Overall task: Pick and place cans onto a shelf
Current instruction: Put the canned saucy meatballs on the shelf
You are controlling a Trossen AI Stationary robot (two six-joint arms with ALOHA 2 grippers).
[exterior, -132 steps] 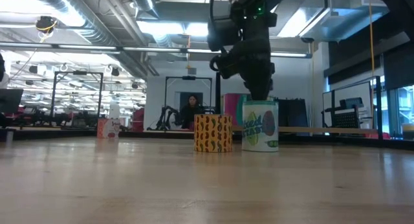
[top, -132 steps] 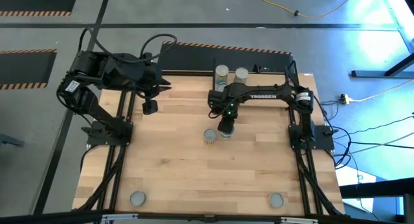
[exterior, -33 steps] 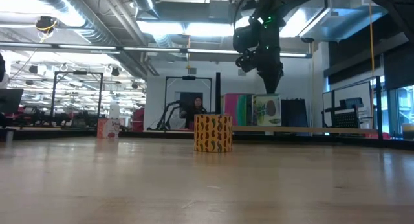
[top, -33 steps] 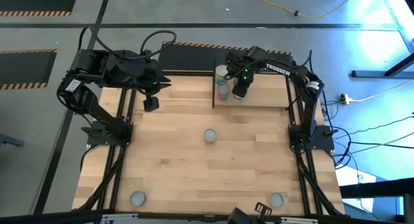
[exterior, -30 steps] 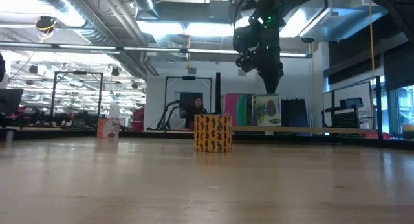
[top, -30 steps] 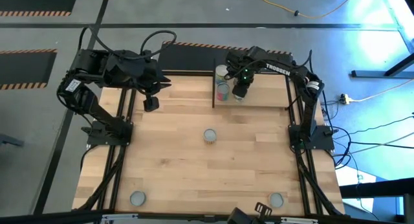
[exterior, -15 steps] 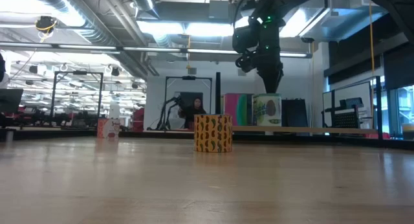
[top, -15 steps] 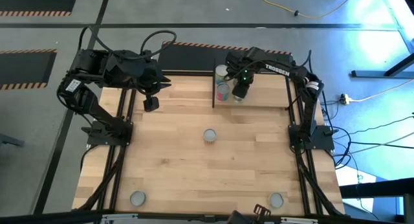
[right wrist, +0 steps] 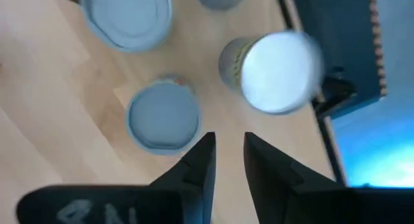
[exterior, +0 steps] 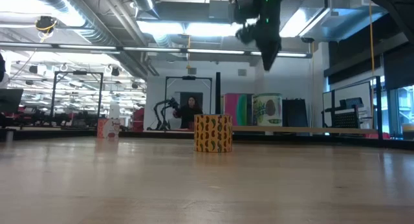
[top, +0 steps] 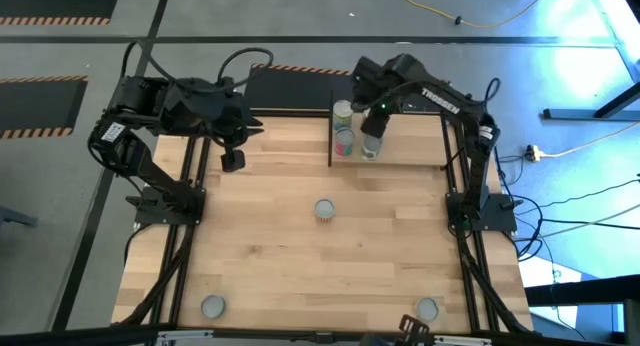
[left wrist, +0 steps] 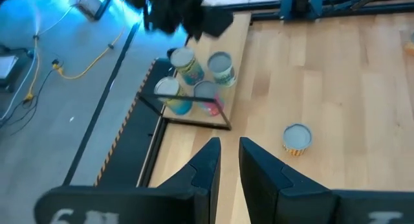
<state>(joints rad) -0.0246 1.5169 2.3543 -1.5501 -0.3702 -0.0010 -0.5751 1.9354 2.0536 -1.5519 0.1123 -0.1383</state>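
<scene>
Several cans stand upright on the shelf (top: pixel 410 151) at the table's far edge, among them a pale one (top: pixel 343 111), a pink one (top: pixel 345 141) and a green-labelled one (exterior: pixel 266 111). My right gripper (top: pixel 375 128) hangs open above them, pointing down, well clear of their tops (right wrist: pixel 278 72). A yellow patterned can (top: pixel 324 209) stands at the table's middle. Two more cans (top: pixel 212 306) (top: pixel 427 308) stand near the front edge. My left gripper (top: pixel 232 164) waits raised over the far left, open a little, with nothing between its fingers (left wrist: pixel 210 160).
A thin black panel (top: pixel 330 136) stands along the shelf's left side. Bare shelf board lies to the right of the cans. The wooden tabletop (top: pixel 300 266) spreads wide around the middle can. A person shows in the room beyond the table (exterior: pixel 190 111).
My right gripper has let go of the green-labelled can and risen straight up, clear of it. The can stays upright on the shelf beside the pink one.
</scene>
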